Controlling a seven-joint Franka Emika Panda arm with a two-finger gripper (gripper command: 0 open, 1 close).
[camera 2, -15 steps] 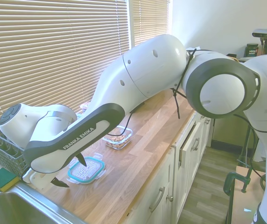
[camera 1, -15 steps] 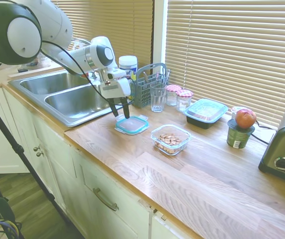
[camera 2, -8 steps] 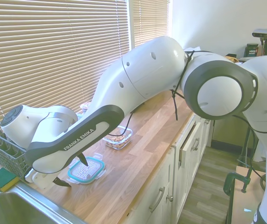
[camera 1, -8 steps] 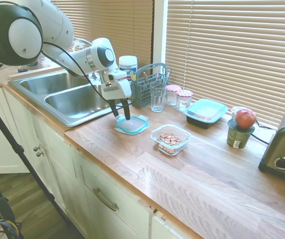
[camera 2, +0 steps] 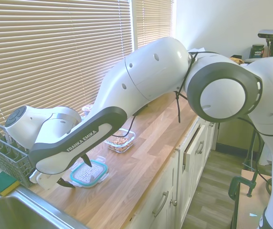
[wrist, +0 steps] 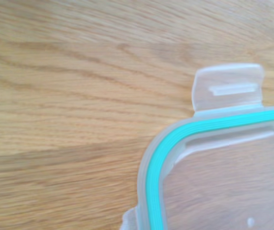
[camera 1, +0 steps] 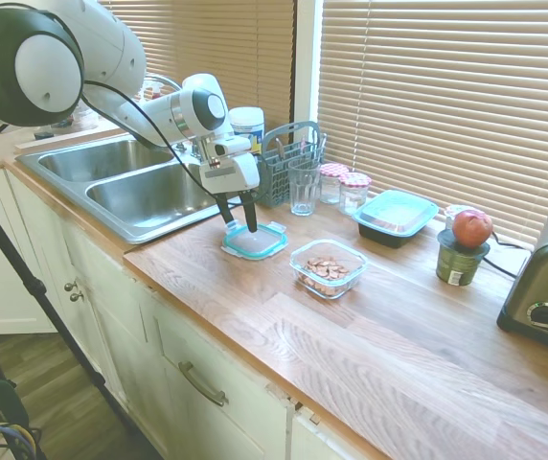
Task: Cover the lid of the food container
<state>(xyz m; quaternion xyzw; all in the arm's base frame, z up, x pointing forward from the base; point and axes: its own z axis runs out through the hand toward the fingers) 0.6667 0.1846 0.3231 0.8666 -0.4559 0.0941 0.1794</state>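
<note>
The lid (camera 1: 255, 242), a flat clear square with a teal rim and snap tabs, lies on the wooden counter (camera 1: 255, 297). My gripper (camera 1: 240, 220) hangs open just above the lid's edge on the sink side, its dark fingers pointing down and holding nothing. From the other side, the lid (camera 2: 89, 172) sits between and below the spread fingers of the gripper (camera 2: 76, 171). Up close, the wrist view shows one corner of the lid (wrist: 151, 172) with a snap tab (wrist: 228, 91). The food container (camera 1: 328, 267), clear with brown nuts inside, stands uncovered a hand's width to the right; it also shows as the food container (camera 2: 120, 141).
A steel sink (camera 1: 130, 187) is left of the lid. Behind it stand a grey cutlery basket (camera 1: 284, 163), a drinking glass (camera 1: 304, 187) and two small jars (camera 1: 343, 188). A black tray with teal lid (camera 1: 396, 217), an apple on a can (camera 1: 469, 230) and a toaster (camera 1: 547, 287) sit further right.
My gripper has shifted slightly right, from beside the lid's sink-side edge to over it. The lid and container have not moved.
</note>
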